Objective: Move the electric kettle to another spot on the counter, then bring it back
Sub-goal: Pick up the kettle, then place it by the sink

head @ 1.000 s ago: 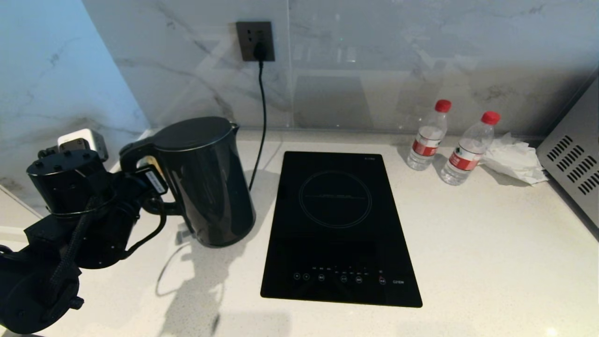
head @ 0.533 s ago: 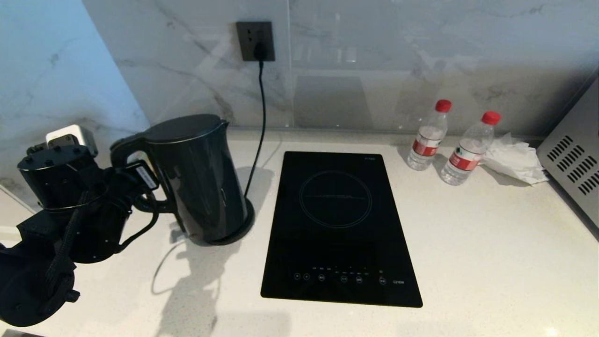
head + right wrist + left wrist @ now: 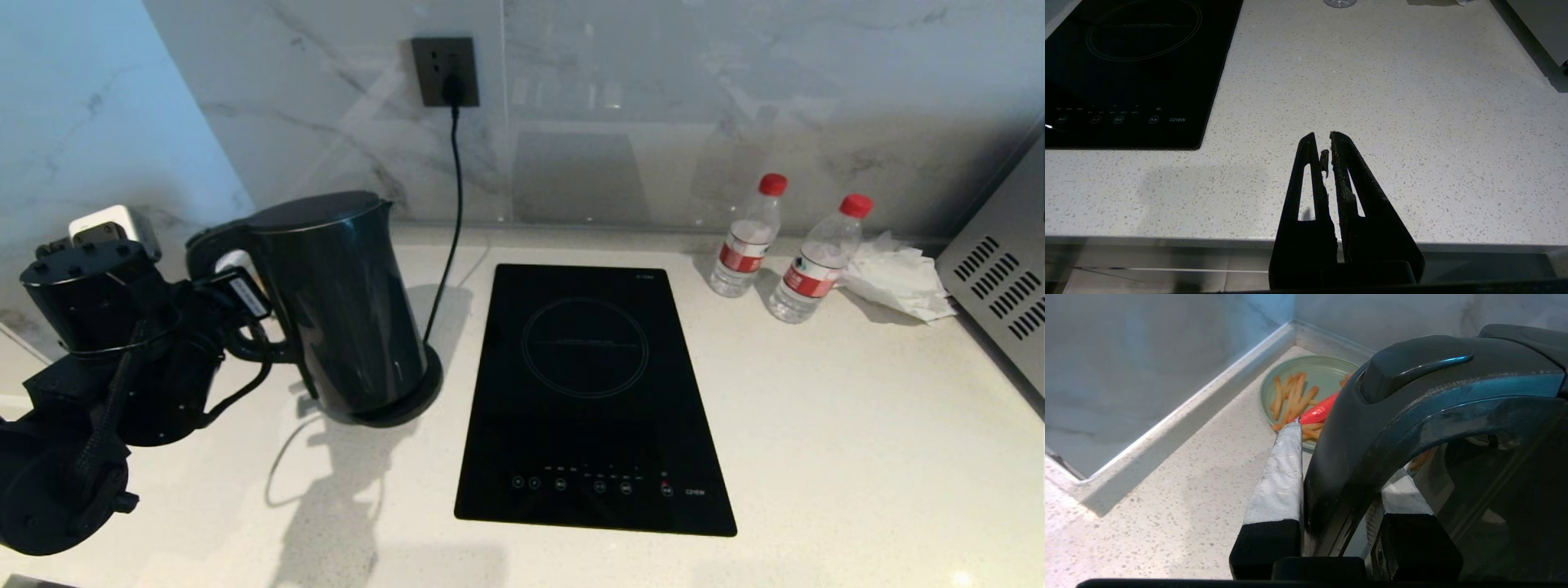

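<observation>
We use the black glass cooktop set into the tabletop as our landmark. The electric kettle stands upright just to the left of the cooktop, its body rising straight up, its spout toward the cooktop and its loop handle turned away from it, toward our left arm. Under it lies the round base disc; the kettle sits off-centre over the disc, with a crescent of the disc showing on the cooktop side, and we cannot tell whether its bottom is seated or just clear of it. Our left claw is narrowed onto the handle: in the left wrist view one grey padded finger lies flat against the outside of the loop and the other sits inside it, so we are holding the kettle by its handle from the side away from the cooktop. The handle's long axis runs up and down, across the claw's grip. Our right claw, fingers nearly together and empty, hangs over bare tabletop to the right of the cooktop's front corner, well apart from the kettle, so the left arm is the nearer one. We judge the coming move carries the kettle off the disc, farther from the cooktop.
</observation>
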